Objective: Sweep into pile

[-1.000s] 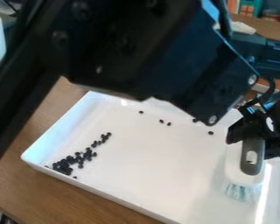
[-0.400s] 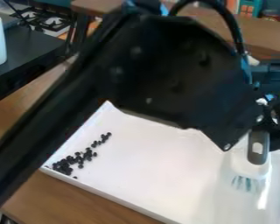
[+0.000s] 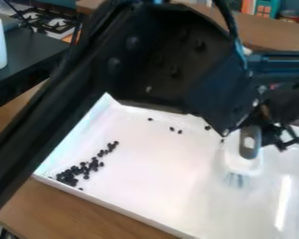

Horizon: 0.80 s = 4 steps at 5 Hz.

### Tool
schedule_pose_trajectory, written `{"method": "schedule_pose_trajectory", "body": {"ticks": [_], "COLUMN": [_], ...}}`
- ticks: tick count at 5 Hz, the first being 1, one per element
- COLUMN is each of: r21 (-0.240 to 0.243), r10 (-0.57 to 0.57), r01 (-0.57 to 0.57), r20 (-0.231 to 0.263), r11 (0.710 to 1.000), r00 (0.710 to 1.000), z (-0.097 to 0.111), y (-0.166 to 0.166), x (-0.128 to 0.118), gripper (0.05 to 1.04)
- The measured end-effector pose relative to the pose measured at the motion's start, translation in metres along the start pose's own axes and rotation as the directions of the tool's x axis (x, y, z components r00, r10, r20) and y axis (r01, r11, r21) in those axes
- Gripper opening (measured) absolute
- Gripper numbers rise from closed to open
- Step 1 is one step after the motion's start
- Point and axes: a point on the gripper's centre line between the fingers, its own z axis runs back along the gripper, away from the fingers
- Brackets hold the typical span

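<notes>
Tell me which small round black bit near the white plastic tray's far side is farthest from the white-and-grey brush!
The bit at the picture's left end of that row. The other far-side bits lie further right, closer to the brush.

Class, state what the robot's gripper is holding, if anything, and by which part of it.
The brush is held, by the upper end of its grey handle.
</notes>
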Motion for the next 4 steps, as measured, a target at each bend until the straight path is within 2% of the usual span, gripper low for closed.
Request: {"method": "schedule_pose_trajectory", "body": {"ticks": [1,2,3,4], "r21": [0.002,0.042,0.062,0.075], "r10": [0.009,0.059,0.06,0.078], "r01": [-0.009,-0.059,-0.06,-0.076], "r20": [-0.001,-0.012,-0.008,-0.029], "r11": [1.0,0.997,0.996,0.994], "r00": [1.0,0.998,0.998,0.997], "z": [-0.015,-0.042,-0.057,-0.068], "y": [0.02,0.045,0.059,0.07], "x": [0.001,0.005,0.005,0.008], "gripper": [0.498,0.498,0.498,0.498]}}
